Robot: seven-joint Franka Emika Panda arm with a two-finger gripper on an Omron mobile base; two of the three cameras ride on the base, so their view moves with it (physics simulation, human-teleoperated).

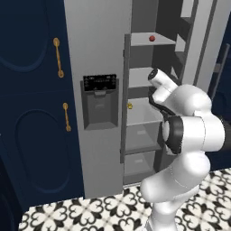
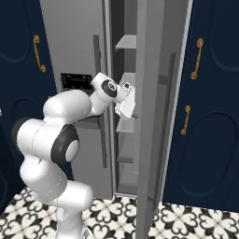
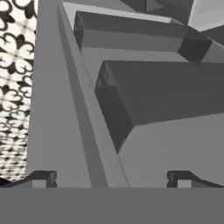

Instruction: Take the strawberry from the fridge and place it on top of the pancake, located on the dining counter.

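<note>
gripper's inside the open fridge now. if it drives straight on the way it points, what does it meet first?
Probably a bare grey fridge shelf: the open gripper looks down along the stacked shelves. Depth is unclear. The strawberry sits on a higher shelf, off that line.

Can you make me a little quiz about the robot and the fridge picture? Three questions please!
1. True or false: the strawberry sits on the top shelf of the open fridge.
2. What colour is the small item two shelves below the strawberry?
3. The gripper is: A) open and holding nothing, B) shut on the strawberry, C) holding the fridge handle.

Key: 1 true. 2 yellow. 3 A.
</note>
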